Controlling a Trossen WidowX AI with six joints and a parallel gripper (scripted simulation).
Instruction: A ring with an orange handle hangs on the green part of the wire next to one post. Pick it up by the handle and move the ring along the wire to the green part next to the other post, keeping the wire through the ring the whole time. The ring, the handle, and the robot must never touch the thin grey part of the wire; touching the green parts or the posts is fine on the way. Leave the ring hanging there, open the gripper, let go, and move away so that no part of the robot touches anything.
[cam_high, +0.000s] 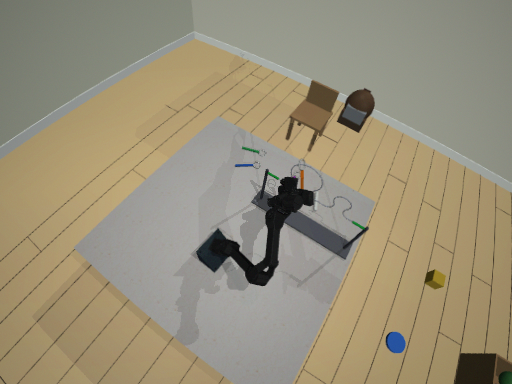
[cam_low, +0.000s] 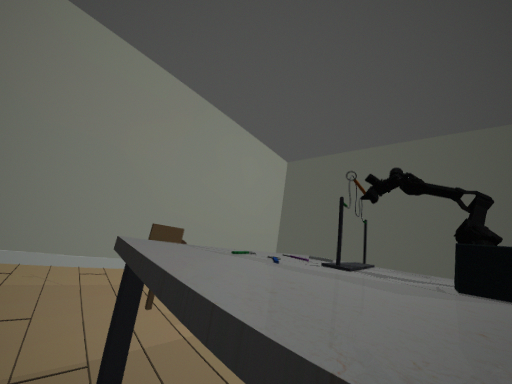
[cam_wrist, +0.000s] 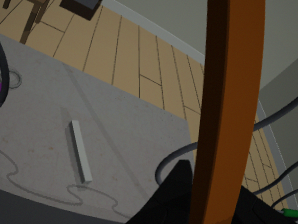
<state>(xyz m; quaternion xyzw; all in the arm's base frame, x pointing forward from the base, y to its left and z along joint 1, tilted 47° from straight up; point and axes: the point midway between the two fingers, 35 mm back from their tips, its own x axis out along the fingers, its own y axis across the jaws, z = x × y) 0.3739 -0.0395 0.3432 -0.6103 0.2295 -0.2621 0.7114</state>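
My gripper is shut on the orange handle. It holds the handle raised, with the ring uppermost, at the top of a tall loop of the thin grey wire. I cannot tell whether the ring touches the wire. The near post has a green part just left of the gripper. The other post and its green part lie to the right. Both posts stand on a dark base plate.
Spare rings with green and blue handles lie on the table behind the near post. A white stick lies behind the plate. A chair and a brown object stand by the wall.
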